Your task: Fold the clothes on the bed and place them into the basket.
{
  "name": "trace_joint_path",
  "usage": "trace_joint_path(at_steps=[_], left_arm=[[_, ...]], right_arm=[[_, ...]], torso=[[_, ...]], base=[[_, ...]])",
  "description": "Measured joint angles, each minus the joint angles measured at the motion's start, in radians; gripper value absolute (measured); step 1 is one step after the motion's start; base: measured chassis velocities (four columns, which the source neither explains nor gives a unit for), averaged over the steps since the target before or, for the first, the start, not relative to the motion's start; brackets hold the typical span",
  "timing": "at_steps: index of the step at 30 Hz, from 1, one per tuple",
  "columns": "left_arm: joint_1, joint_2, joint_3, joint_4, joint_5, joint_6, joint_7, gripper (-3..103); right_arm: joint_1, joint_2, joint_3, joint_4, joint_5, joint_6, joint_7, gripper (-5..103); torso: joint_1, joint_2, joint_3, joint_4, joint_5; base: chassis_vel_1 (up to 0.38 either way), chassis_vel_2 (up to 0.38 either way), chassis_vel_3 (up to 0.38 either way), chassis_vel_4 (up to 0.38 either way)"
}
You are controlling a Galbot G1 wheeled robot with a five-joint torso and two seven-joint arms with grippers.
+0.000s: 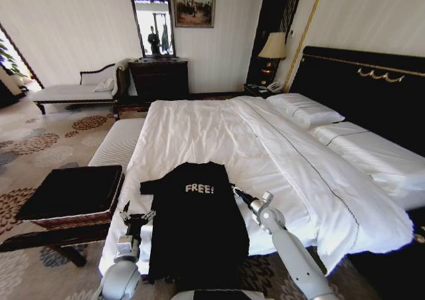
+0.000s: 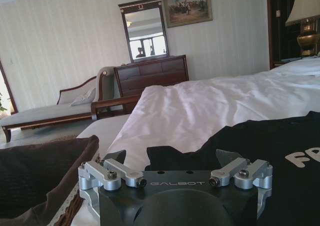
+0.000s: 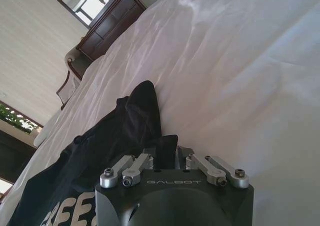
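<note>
The black short-sleeved T-shirt (image 1: 192, 230) with white "FREE!" lettering lies flat at the near edge of the large white-duveted bed (image 1: 265, 154). The left gripper (image 1: 136, 217), spread, waits beside its left sleeve; the right gripper (image 1: 236, 194) is closing on its right sleeve. Both sleeves should fold inward evenly, judged best before the brown wicker basket (image 1: 66, 207) on the left.

Bright, even daylight from the left of the room, strongest at the doorway opening. White bed (image 1: 265, 147) near overexposed, folds faintly shaded. Lamp (image 1: 272, 46) unlit beside the dark headboard. Black T-shirt (image 1: 196, 227) almost featureless, detail lost in shadow. Wide-angle bending at the head view's edges. Soft focus on close gripper hardware in both wrist views. Mirror (image 2: 145, 31) reflecting pale window light.
</note>
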Motion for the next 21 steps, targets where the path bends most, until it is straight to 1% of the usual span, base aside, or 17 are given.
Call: trace_joint_path(at_steps=[2, 4, 6, 7, 15, 18, 21], left_arm=[[-0.001, 0.001, -0.001, 0.001, -0.002, 0.000, 0.000, 100], [-0.003, 0.001, -0.002, 0.002, -0.003, -0.001, 0.000, 100], [-0.004, 0.001, -0.003, 0.003, -0.005, -0.001, 0.000, 100], [-0.005, 0.001, -0.004, 0.004, -0.007, -0.001, 0.000, 100], [-0.004, -0.001, -0.015, 0.009, -0.022, -0.008, 0.002, 100], [-0.005, -0.002, -0.015, 0.007, -0.022, -0.009, 0.002, 100], [-0.004, -0.005, -0.015, 0.002, -0.021, -0.009, 0.003, 100]], right_arm=[[0.001, 0.000, -0.004, 0.004, 0.000, 0.001, 0.002, 16], [0.001, 0.000, -0.007, 0.005, 0.000, 0.004, 0.003, 16], [0.001, 0.000, -0.011, 0.007, -0.001, 0.008, 0.006, 5], [0.000, 0.000, -0.013, 0.009, -0.002, 0.010, 0.007, 2], [-0.013, -0.006, -0.016, 0.042, -0.015, 0.018, 0.015, 0], [-0.024, -0.017, -0.016, 0.069, -0.038, 0.030, 0.016, 0], [-0.058, -0.042, -0.020, 0.153, -0.098, 0.057, 0.008, 0]], torso=[[0.000, 0.000, 0.000, 0.0001, -0.0001], [0.000, 0.000, 0.000, 0.0001, -0.0001], [0.000, 0.000, 0.000, 0.0001, -0.0001], [0.000, 0.000, 0.000, 0.0001, -0.0001], [0.000, 0.000, 0.000, 0.0002, 0.0000], [0.000, 0.000, 0.000, 0.0001, 0.0000], [0.000, 0.000, 0.000, 0.0000, -0.0001]], base=[[0.000, 0.000, 0.000, 0.000], [0.000, 0.000, 0.000, 0.000], [0.000, 0.000, 0.000, 0.000], [0.000, 0.000, 0.000, 0.000], [0.000, 0.000, 0.000, 0.000], [0.000, 0.000, 0.000, 0.000], [0.000, 0.000, 0.000, 0.000]])
